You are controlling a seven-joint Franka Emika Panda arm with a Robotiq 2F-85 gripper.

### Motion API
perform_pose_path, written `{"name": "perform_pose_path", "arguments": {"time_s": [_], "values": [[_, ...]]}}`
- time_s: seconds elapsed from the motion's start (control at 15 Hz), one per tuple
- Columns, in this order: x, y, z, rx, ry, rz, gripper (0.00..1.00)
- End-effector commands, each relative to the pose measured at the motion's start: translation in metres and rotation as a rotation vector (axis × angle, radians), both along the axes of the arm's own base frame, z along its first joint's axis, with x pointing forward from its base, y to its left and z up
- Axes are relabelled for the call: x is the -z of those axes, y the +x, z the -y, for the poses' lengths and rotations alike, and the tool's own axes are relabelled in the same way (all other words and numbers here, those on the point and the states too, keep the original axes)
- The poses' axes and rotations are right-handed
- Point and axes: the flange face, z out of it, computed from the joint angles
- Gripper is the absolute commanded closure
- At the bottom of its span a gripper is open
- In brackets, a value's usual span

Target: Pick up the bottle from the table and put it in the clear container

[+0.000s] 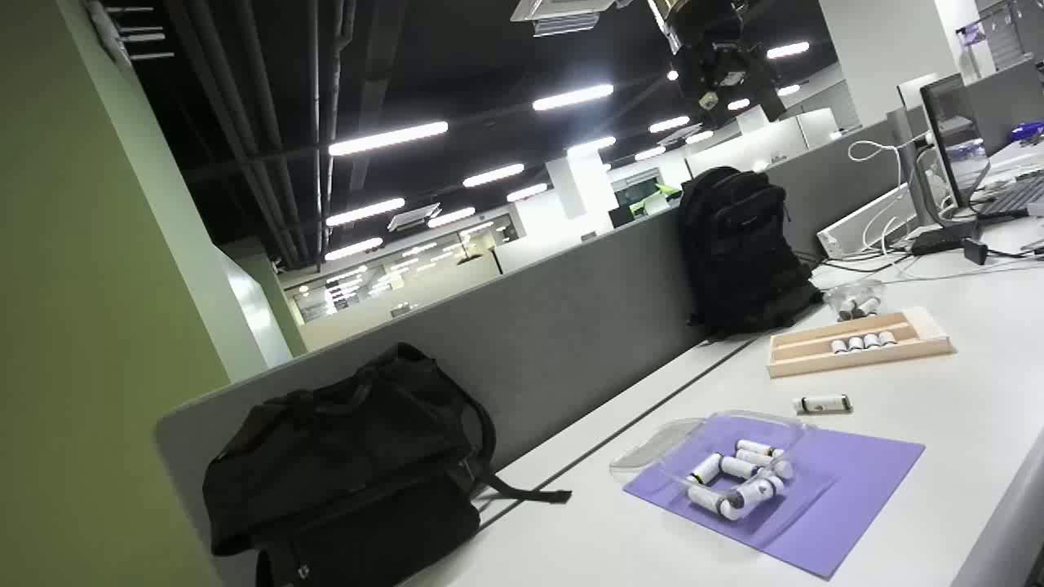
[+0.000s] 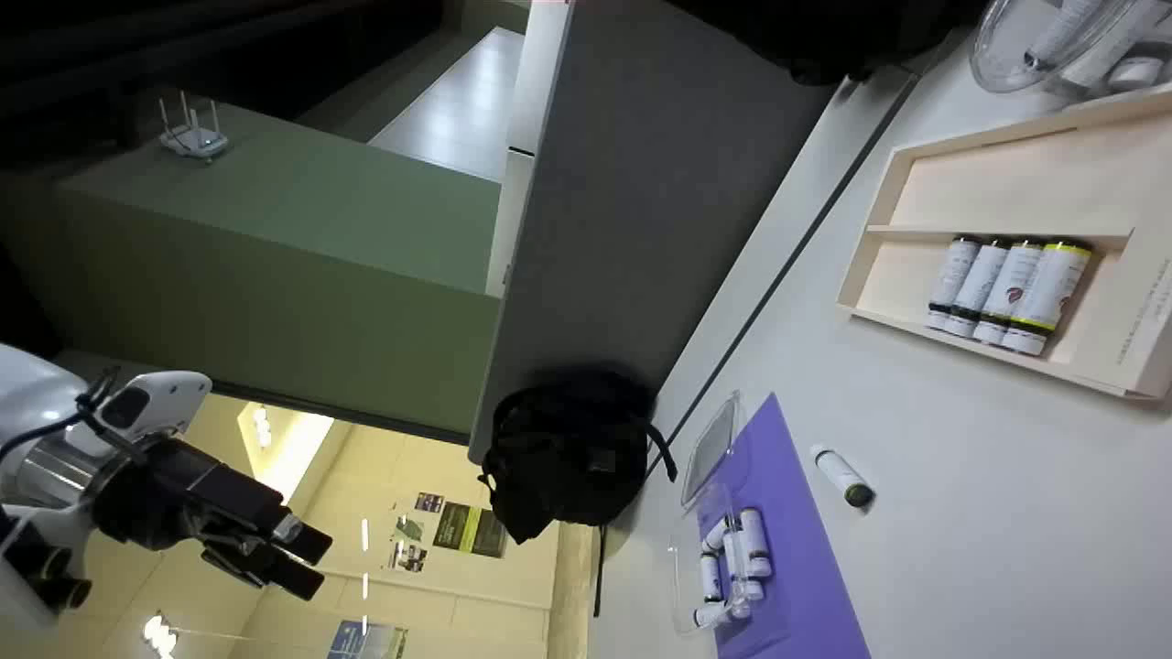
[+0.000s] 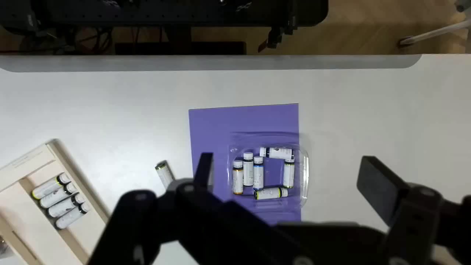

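Note:
The bottle [image 3: 164,173], small with a white label and a dark end, lies alone on the white table between the wooden tray and the purple mat. It shows in both exterior views [image 1: 824,403] [image 2: 842,476]. The clear container [image 3: 305,173] sits on the purple mat with several similar bottles lying in it; it also shows in an exterior view [image 2: 678,586]. My gripper [image 3: 290,175] is open and empty. In the wrist view its fingers are spread either side of the clear container, high above the table. In an exterior view the gripper [image 2: 307,560] hangs far from the bottle.
The wooden tray [image 2: 998,329] holds a row of several bottles. Behind it stands another clear tub [image 1: 852,289] with bottles inside. A clear lid [image 2: 712,448] lies by the purple mat [image 3: 209,125]. Black bags [image 1: 351,473] lean on the grey partition [image 1: 571,326].

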Motion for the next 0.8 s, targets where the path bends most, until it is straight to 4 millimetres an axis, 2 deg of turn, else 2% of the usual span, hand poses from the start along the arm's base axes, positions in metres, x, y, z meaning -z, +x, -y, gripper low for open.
{"name": "perform_pose_path", "arguments": {"time_s": [0.0, 0.53, 0.73], "values": [[-0.001, 0.001, 0.0, 0.0, 0.0, 0.0, 0.0], [-0.001, 0.001, 0.0, 0.0, 0.0, 0.001, 0.0], [0.018, 0.017, 0.026, -0.017, 0.021, 0.035, 0.0]]}}
